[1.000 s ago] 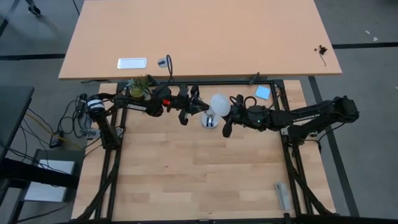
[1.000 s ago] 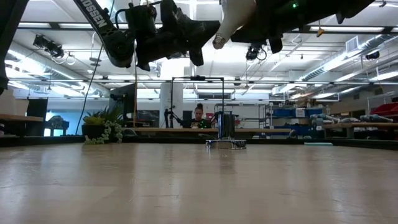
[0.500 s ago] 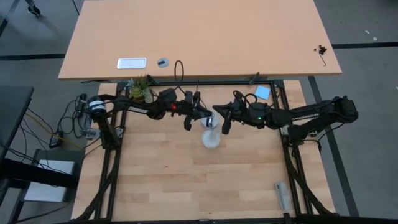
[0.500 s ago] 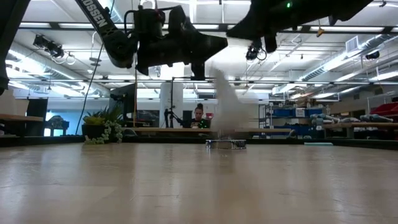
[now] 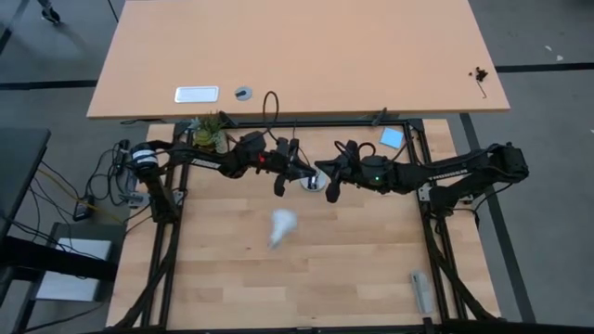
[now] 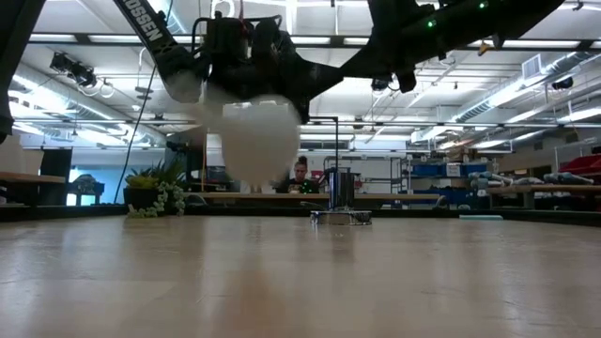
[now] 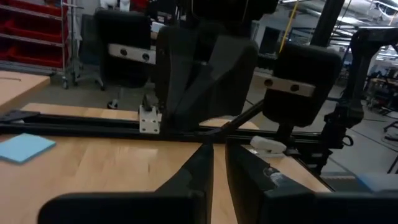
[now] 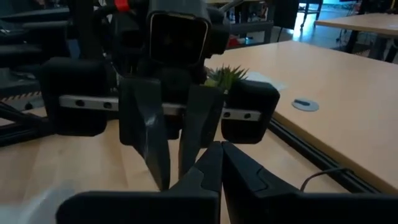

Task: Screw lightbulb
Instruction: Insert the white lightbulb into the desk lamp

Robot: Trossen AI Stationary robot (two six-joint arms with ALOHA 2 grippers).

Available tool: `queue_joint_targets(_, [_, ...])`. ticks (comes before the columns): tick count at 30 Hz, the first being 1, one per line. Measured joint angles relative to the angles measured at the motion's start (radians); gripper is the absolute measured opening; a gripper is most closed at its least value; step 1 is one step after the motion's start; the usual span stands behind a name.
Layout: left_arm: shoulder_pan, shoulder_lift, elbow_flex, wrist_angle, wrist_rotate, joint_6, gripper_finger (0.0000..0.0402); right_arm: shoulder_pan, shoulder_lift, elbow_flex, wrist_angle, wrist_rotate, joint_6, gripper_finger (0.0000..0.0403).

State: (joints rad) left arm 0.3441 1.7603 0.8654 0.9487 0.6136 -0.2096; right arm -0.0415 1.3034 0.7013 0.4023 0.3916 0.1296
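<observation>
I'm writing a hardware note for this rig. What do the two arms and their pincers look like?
Both arms are black and jointed. The left pincer and right pincer have slim, tapering dark fingers. White lettering marks the right arm's link, a green light glows near its wrist, and black cable loops above the left.

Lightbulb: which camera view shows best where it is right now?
The high view: the lightbulb is loose in the air above the table, clear of both grippers. The low view shows a blurred white globe; the right wrist view may catch a pale smear; the left wrist view shows nothing.

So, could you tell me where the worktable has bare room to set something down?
The near wood below the lightbulb is bare, bordered by the frame rails and a grey object at near right. It is crowded around the socket, where both grippers, left and right, meet.
</observation>
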Motion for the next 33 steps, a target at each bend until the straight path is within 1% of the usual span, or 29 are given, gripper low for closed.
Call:
queue_joint_targets(4, [0.0, 0.0, 0.0, -0.002, 0.004, 0.012, 0.0048, 0.0, 0.0, 0.0, -0.016, 0.0, -0.001, 0.0019])
queue_joint_targets(8, [0.001, 0.0, 0.0, -0.004, 0.043, 0.018, 0.0039, 0.0, 0.0, 0.0, -0.031, 0.0, -0.001, 0.0017])
queue_joint_targets(14, [0.001, 0.0, 0.0, -0.014, 0.14, 0.016, 0.0007, 0.0, 0.0, 0.0, -0.057, 0.0, -0.001, 0.002])
queue_joint_targets(18, [-0.009, 0.0, 0.0, -0.022, 0.196, -0.003, 0.0005, 0.006, -0.001, 0.0, -0.067, 0.0, -0.001, 0.0023])
queue_joint_targets(22, [-0.04, 0.0, 0.0, -0.021, 0.237, 0.019, 0.0004, 0.016, -0.001, 0.0, -0.067, -0.001, -0.001, 0.0024])
queue_joint_targets(33, [-0.128, -0.001, 0.0, -0.02, 0.254, 0.018, 0.0001, 0.053, -0.001, 0.0, -0.068, -0.029, -0.001, 0.0034])
